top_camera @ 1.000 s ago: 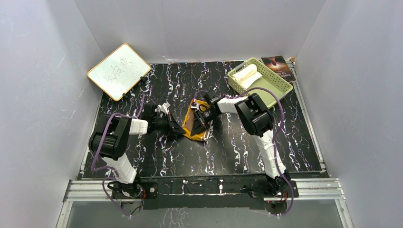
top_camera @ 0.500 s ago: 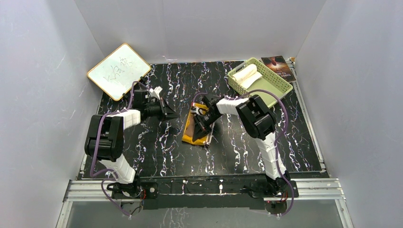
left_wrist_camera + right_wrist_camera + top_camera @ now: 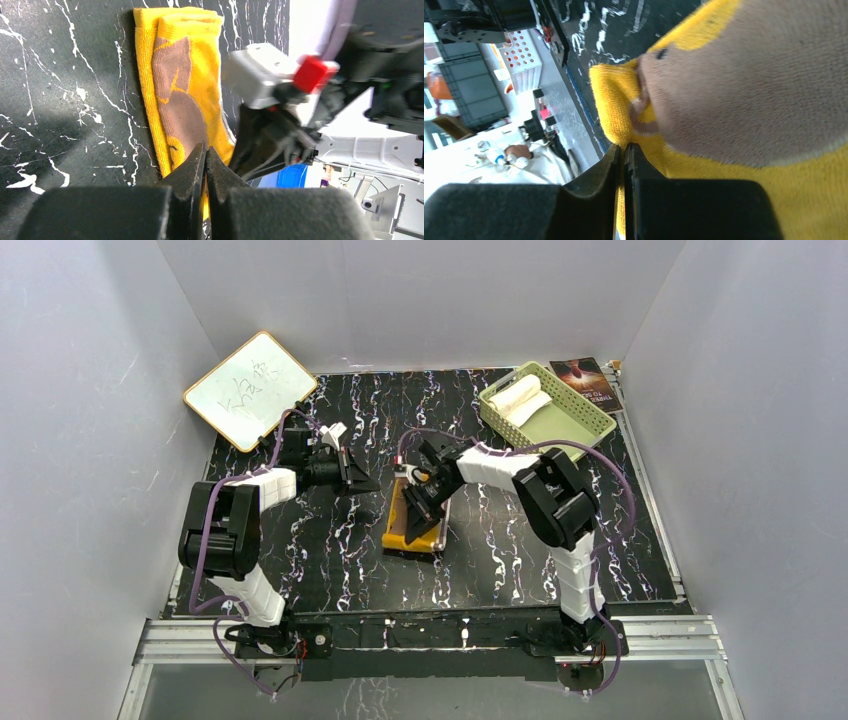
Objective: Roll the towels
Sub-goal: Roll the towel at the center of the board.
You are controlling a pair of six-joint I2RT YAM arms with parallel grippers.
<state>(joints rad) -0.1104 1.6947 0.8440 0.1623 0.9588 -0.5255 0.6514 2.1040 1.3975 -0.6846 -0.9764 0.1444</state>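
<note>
- Left gripper (image 3: 366,483), jaws together and empty, has withdrawn to the yellow towel's (image 3: 411,539) 10 o'clock.
- Right gripper (image 3: 414,512), jaws together, rests on the folded strip; rolling can begin.

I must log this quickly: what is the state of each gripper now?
Left gripper: closed, holding nothing.
Right gripper: closed, apparently pinching the edge of the yellow towel.

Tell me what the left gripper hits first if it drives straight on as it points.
Probably the yellow towel lying just ahead of the left gripper; the right gripper sits beside that line, depth unclear.
</note>
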